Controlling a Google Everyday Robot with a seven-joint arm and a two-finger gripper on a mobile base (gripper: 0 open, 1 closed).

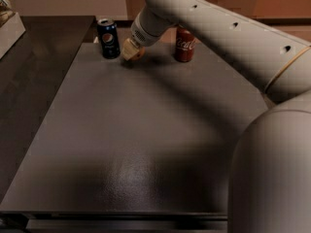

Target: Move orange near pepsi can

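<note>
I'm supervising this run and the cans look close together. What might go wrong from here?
The gripper sits at the round orange fruit, right beside the dark blue Pepsi can. Any move toward that can might tip it. The pale robot arm crosses close over the red Coca-Cola can; pulling back low might knock it.

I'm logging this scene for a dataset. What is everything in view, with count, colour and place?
pepsi can: one, dark blue, upright at the table's far left.
orange: one, orange, just right of the pepsi can, partly hidden by the tool.
Coca-Cola can: one, red, upright, right of the orange.
table: one, dark grey, centre.
arm: one, off-white, reaching in from the right.
tool: one, beige, over the orange, between the cans.
</note>
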